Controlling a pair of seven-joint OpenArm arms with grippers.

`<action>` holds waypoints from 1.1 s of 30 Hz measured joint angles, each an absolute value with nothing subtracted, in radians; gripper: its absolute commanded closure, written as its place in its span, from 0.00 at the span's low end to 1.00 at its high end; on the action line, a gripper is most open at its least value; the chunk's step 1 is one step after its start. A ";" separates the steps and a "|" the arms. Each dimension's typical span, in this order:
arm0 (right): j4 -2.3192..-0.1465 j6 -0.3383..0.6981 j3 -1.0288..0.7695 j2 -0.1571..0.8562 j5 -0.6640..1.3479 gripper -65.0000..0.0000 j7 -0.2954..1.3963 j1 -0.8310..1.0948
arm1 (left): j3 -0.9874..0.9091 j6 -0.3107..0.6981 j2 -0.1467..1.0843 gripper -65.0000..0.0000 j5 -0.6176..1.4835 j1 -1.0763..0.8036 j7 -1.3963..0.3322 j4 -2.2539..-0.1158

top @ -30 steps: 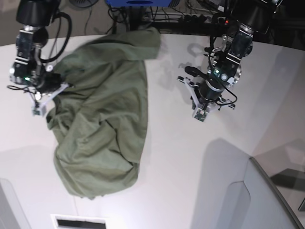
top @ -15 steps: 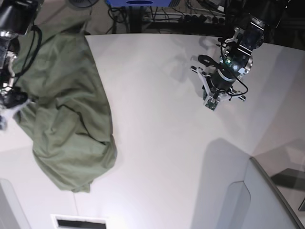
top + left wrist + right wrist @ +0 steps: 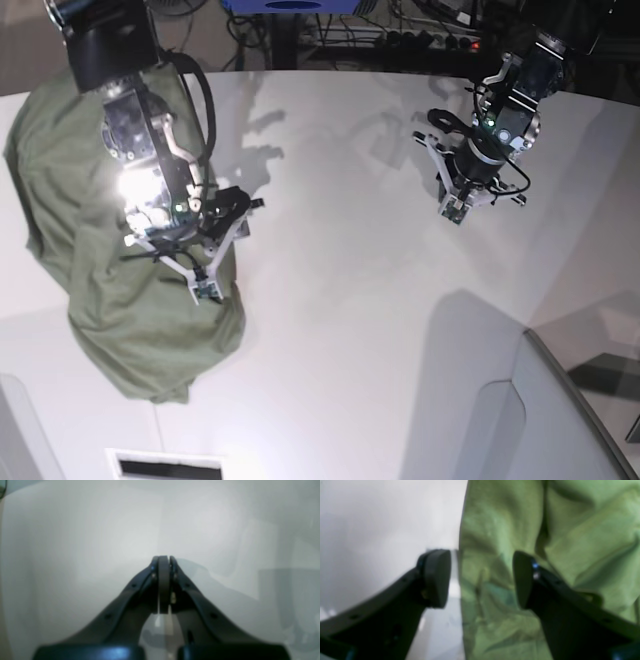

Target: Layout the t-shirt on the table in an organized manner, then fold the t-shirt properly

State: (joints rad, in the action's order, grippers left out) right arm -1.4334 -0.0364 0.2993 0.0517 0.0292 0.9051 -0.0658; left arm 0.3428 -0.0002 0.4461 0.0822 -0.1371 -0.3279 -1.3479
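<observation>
**Right jaws open over shirt edge, left arm idle and closed**

The t-shirt (image 3: 120,260) is a crumpled olive-green heap on the table (image 3: 350,330), far from flat, bunched at the table's left side in the base view, with part of it reaching the table's far left edge. No collar or sleeve can be made out (too wrinkled).

The right gripper (image 3: 205,285) sits over the shirt's inner edge, the side facing the table's centre. Right wrist view: jaws spread apart, one fingertip (image 3: 437,577) over bare white table just beside the shirt, the other over green fabric, so the shirt's edge (image 3: 461,555) runs through the gap. No cloth is pinched between the pads. Whether the tips touch the fabric or table, can't tell; the view is blurred.

The left gripper (image 3: 455,208) is well apart from the shirt, above bare table towards the far side, pointing down. Left wrist view: the gripper (image 3: 163,561) has its jaws pressed fully together, nothing between them, only white tabletop below.

A grey angled panel (image 3: 560,420) stands at the table's near corner on the left gripper's side, well clear of the shirt.
</observation>
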 measured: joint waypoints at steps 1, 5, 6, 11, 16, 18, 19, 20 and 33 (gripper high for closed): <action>-1.415 -0.045 0.313 0.057 0.019 0.39 0.890 -0.078 | 0.343 0.001 0.445 1.00 0.083 -0.138 -0.325 -1.348; -1.399 -0.052 0.391 0.051 0.023 0.38 0.848 -0.096 | 0.344 0.000 0.442 1.00 0.085 -0.139 -0.325 -1.348; -1.398 -0.043 0.405 0.043 0.022 0.38 0.848 -0.093 | 0.344 0.000 0.440 1.00 0.086 -0.138 -0.325 -1.348; -1.322 -0.110 0.408 0.029 0.017 0.39 0.844 -0.119 | 0.344 0.000 0.440 1.00 0.085 -0.136 -0.325 -1.346; -1.224 -0.113 0.406 0.021 0.021 0.40 0.760 -0.139 | 0.344 0.000 0.439 1.00 0.083 -0.136 -0.325 -1.344; -1.196 -0.113 0.406 0.019 0.022 0.47 0.745 -0.138 | 0.344 0.000 0.439 1.00 0.082 -0.136 -0.325 -1.344; -1.186 -0.113 0.406 0.020 0.023 0.55 0.744 -0.138 | 0.344 0.000 0.439 1.00 0.082 -0.136 -0.326 -1.344; -1.176 -0.113 0.405 0.023 0.022 0.66 0.743 -0.138 | 0.344 0.001 0.439 1.00 0.083 -0.135 -0.326 -1.344; -1.457 -0.116 0.400 0.035 0.020 1.00 0.965 -0.138 | 0.344 0.001 0.438 1.00 0.082 -0.133 -0.327 -1.341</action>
State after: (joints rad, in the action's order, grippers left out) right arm -1.4570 -0.1162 0.3996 0.0349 0.0204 0.9649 -0.1375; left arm 0.3435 0.0006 0.4381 0.0818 -0.1333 -0.3275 -1.3415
